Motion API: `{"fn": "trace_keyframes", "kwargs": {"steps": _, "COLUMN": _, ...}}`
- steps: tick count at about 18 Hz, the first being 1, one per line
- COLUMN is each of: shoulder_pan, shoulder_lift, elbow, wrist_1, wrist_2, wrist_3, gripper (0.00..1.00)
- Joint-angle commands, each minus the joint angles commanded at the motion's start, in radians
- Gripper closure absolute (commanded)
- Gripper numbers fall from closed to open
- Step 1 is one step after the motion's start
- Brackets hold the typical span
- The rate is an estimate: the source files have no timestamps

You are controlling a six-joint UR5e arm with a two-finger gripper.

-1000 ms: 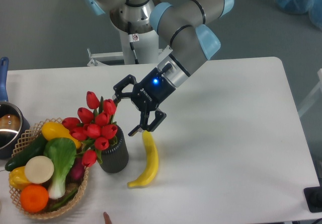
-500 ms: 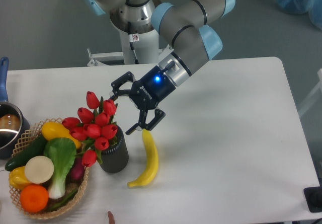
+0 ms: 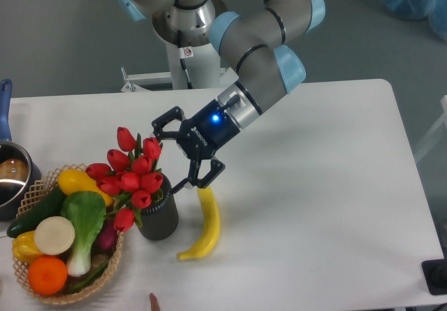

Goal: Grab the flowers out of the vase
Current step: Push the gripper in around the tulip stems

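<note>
The flowers (image 3: 133, 175), a bunch of red tulip buds with green leaves, stand in the vase (image 3: 160, 217), a short dark ribbed cylinder left of centre on the white table. My gripper (image 3: 167, 158) hangs open just to the right of the bunch, level with its upper buds. One fingertip sits beside the topmost right bud and the other is over the vase's right rim. Nothing is between the fingers.
A yellow banana (image 3: 204, 224) lies right of the vase, under the gripper. A wicker basket (image 3: 36, 189) of produce stands just left of the vase. A metal pot (image 3: 10, 178) with a blue handle stands at the left edge. A fingertip (image 3: 149, 302) shows at the bottom.
The gripper has slid a little to the left toward the tulips, still open. The flowers, vase and banana have not moved.
</note>
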Motion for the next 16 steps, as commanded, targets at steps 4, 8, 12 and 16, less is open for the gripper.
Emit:
{"fn": "trace_keyframes", "kwargs": {"steps": 4, "shoulder_pan": 0.003, "shoulder_lift": 0.000, "elbow": -0.012, "wrist_1": 0.000, "wrist_2": 0.000, "wrist_3": 0.009, "gripper": 0.00}}
{"fn": "trace_keyframes", "kwargs": {"steps": 8, "shoulder_pan": 0.006, "shoulder_lift": 0.000, "elbow": -0.032, "wrist_1": 0.003, "wrist_2": 0.002, "wrist_3": 0.018, "gripper": 0.00}}
{"fn": "trace_keyframes", "kwargs": {"steps": 12, "shoulder_pan": -0.002, "shoulder_lift": 0.000, "elbow": -0.032, "wrist_1": 0.003, "wrist_2": -0.002, "wrist_3": 0.020, "gripper": 0.00}}
{"fn": "trace_keyframes", "kwargs": {"steps": 16, "shoulder_pan": -0.005, "shoulder_lift": -0.002, "elbow": -0.040, "wrist_1": 0.006, "wrist_2": -0.002, "wrist_3": 0.021, "gripper": 0.00}}
